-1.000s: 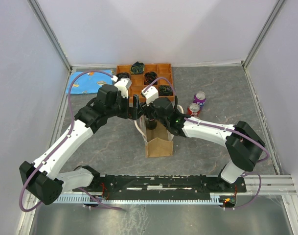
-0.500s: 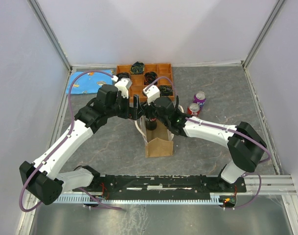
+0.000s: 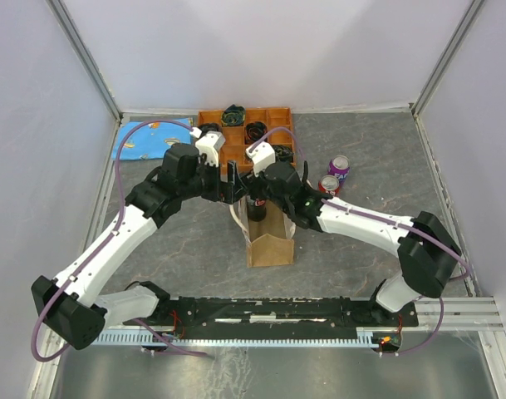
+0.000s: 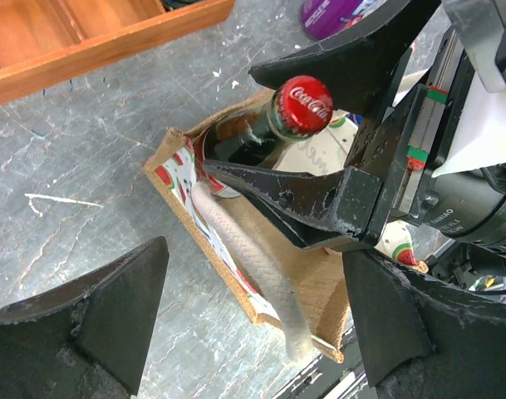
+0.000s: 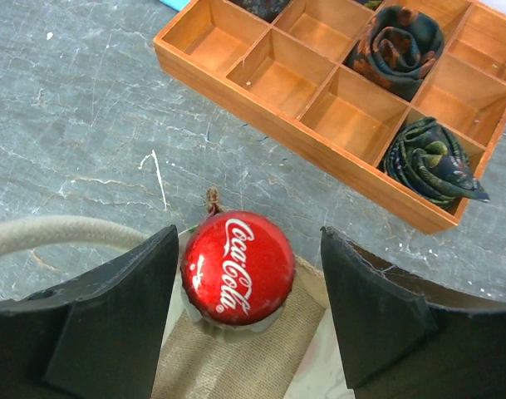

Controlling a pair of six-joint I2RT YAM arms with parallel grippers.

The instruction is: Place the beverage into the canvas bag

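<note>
Right gripper (image 5: 248, 243) has eased back slightly, fingers parted either side of the bottle (image 5: 238, 268) cap, not clamping it. The bottle stands upright in the bag (image 3: 270, 247), neck out. Left gripper (image 4: 254, 253) gapes wide over the bag's edge.

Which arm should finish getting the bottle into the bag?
Right. The right gripper straddles the bottle at its cap, and the bottle stands in the mouth of the canvas bag. The left gripper is spread open near the bag, gripping nothing.
</note>
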